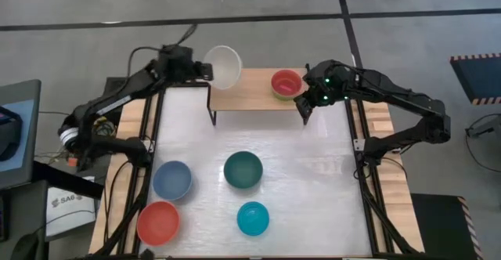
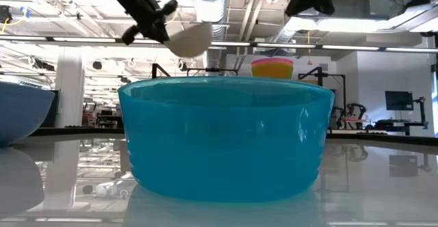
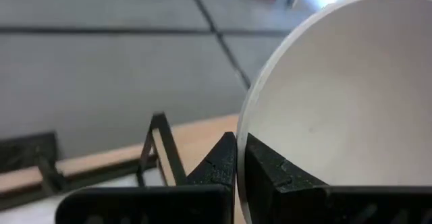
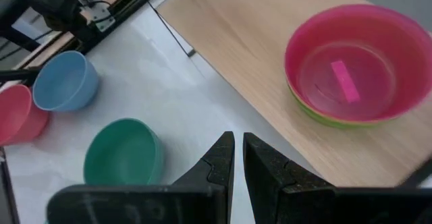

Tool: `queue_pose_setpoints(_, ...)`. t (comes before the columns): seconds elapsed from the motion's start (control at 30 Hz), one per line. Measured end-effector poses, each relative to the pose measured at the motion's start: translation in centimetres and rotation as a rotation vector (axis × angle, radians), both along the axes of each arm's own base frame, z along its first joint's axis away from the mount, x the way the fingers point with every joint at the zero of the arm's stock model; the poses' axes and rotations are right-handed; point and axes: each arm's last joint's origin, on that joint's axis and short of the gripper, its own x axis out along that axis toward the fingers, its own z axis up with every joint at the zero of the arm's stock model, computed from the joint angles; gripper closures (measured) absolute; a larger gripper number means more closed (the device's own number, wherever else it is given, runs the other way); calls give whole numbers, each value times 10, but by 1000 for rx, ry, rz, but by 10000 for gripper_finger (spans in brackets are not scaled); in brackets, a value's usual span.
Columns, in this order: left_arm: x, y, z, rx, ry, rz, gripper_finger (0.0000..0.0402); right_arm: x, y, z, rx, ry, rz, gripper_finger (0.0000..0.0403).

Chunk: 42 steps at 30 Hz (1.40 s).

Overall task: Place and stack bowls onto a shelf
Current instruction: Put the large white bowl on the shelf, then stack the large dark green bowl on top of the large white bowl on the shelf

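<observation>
My left gripper [image 1: 205,70] is shut on the white bowl [image 1: 224,66], which is up in the air over the left end of the shelf [image 1: 250,94]. A stack of small bowls stands on the shelf's right end, with the pink bowl [image 4: 351,62] on top, yellow [image 2: 272,68] beneath it and lime green [image 4: 324,116] at the bottom. My right gripper [image 4: 238,160] is slightly open and empty, just off the shelf's right near corner beside that stack. The slate-blue bowl [image 1: 172,179], dark teal bowl [image 1: 243,170], cyan bowl [image 1: 253,218] and red-orange bowl [image 1: 159,222] sit on the table. My left gripper pinches the white bowl's rim [image 3: 243,126] on the side toward the table's left, with one finger inside [image 3: 273,170] and one outside [image 3: 219,166]. The fingers come from the left. The bowl is lifted clear and tilted, above the shelf.
The shelf's middle [image 1: 252,84] is bare wood between the white bowl and the stack. The table between the shelf and the row of larger bowls shows free room [image 1: 258,131]. In the low view the cyan bowl [image 2: 226,138] fills the foreground and hides most of the shelf.
</observation>
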Motion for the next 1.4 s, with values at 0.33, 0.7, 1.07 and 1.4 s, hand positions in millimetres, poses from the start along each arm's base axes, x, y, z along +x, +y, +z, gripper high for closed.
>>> queue_pose_setpoints(0.33,47,37,0,-130,381,-108,401,-26,7,8,23,10,-98,342)
queue_pose_setpoints(0.7,76,58,-9,-239,475,-234,399,-35,20,12,15,2,-118,342)
queue_pose_setpoints(1.07,59,45,12,-209,485,-206,301,-39,28,11,-11,39,-144,342)
queue_pose_setpoints(1.4,22,-9,69,-54,414,-234,249,-28,27,8,-13,43,-112,342)
